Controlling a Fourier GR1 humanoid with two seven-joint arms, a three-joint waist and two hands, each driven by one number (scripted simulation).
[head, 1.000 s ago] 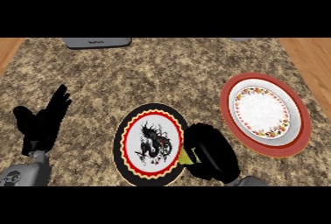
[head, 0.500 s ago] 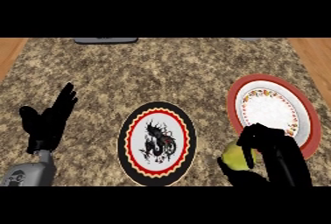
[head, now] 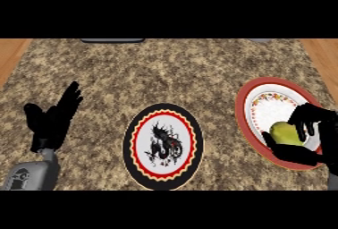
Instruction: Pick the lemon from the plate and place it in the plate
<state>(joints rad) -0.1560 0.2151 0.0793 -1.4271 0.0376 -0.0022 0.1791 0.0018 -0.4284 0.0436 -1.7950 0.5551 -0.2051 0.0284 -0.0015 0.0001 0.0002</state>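
The right hand (head: 305, 138) is coming in from the lower right corner, its fingers and thumb curling around the yellow-green lemon (head: 286, 133) and holding it over the lower part of the red-rimmed floral plate (head: 249, 103); whether the lemon is touching the plate cannot be told. The left hand (head: 52, 120) is resting at the left side of the granite counter (head: 178, 71), fingers straight and pointing up, holding nothing. Between the two hands, the black-rimmed plate with a dragon design (head: 163, 146) is lying flat, just beside the floral plate. A dark object (head: 112, 40) is showing at the counter's far edge
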